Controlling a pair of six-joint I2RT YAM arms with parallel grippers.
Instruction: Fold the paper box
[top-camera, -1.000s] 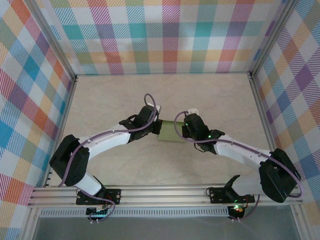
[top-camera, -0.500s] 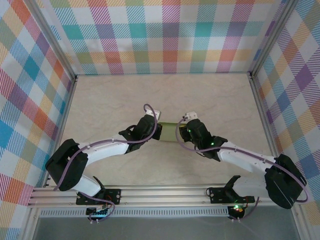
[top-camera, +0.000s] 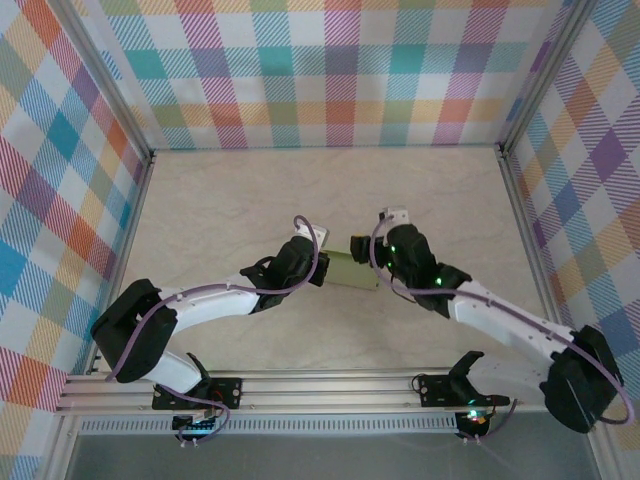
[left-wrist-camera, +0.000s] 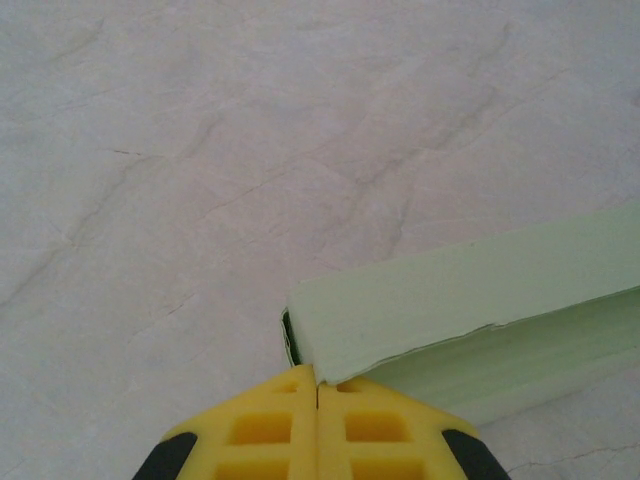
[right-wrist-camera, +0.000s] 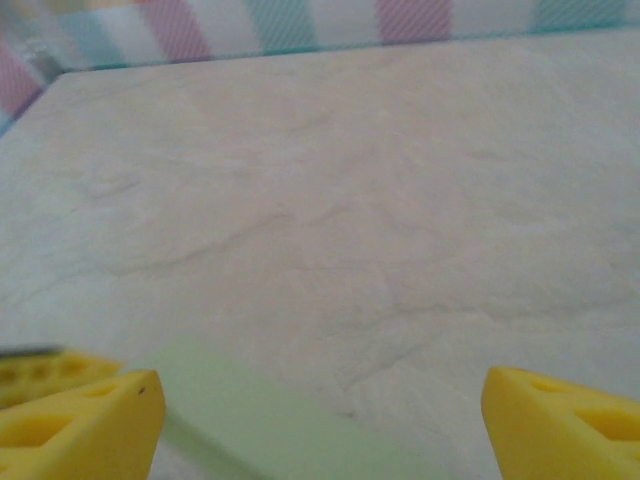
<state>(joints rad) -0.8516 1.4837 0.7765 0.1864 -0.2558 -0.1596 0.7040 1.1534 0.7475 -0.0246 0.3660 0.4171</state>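
Two pincers of mine met at the paper box, which lay near the middle of the table, between them. My left pincer was pressed together on the box's left end, pinching the thin card at a corner. My right pincer stood spread wide over the box's right end, holding nothing. I judged the fold part done: the card showed a top panel and one long side wall. Next, I reckoned, the right pincer would have to close on the loose end and press it in while the left held firm.
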